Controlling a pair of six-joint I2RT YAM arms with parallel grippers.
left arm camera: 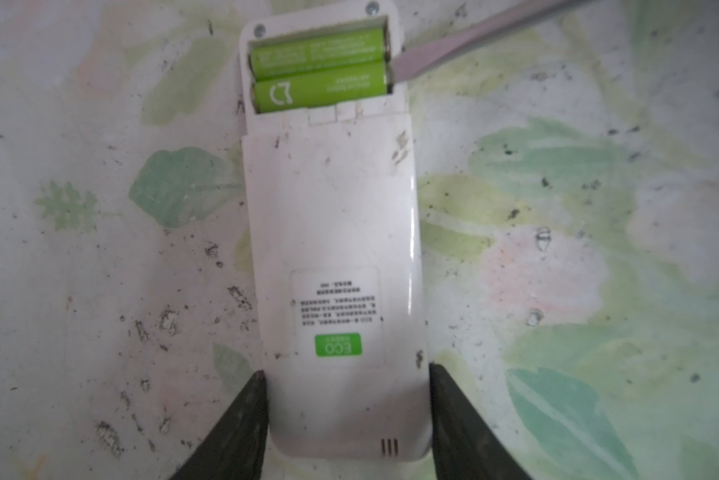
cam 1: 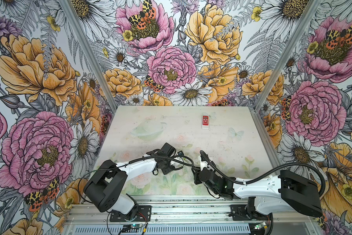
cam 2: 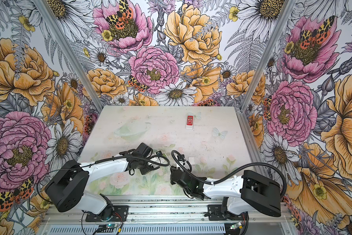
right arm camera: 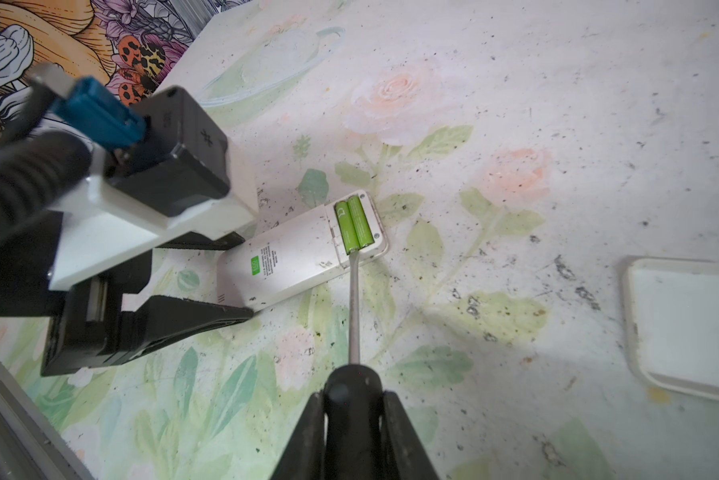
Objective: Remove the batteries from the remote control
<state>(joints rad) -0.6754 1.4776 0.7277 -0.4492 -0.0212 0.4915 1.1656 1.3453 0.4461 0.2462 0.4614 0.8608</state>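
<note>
Prying stage. The remote [left arm camera: 333, 232] lies back-up on the desk [right arm camera: 557, 104], its compartment uncovered at one end. The left tool [left arm camera: 345, 372] stands about half open, its jaws pressed on the remote's two long sides at the end opposite the compartment. The right tool [right arm camera: 351, 411] is almost closed around the black handle of the screwdriver [right arm camera: 353, 307]. The blade tip meets the compartment edge at the end of one of the batteries [left arm camera: 322, 83], the one nearer the remote's middle.

Both batteries, green, sit inside the compartment, side by side and touching. Their long axes run across the remote, square to its length, and the screwdriver shaft comes in roughly along that axis. Which end is positive cannot be told.

A white piece, probably the cover [right arm camera: 682, 328], lies well apart from the remote, off its compartment end.

Suggested technique:
- Hold the left clamp firm so the remote neither slides nor tips.
- Work the blade under the battery's end rather than against its face.
- Lever upward in a small, slow arc.

A quick pry would likely flick the cylinder out and set it rolling. A slipping blade could ride over the compartment rim. The second battery probably comes out more easily once its neighbour is gone.
</note>
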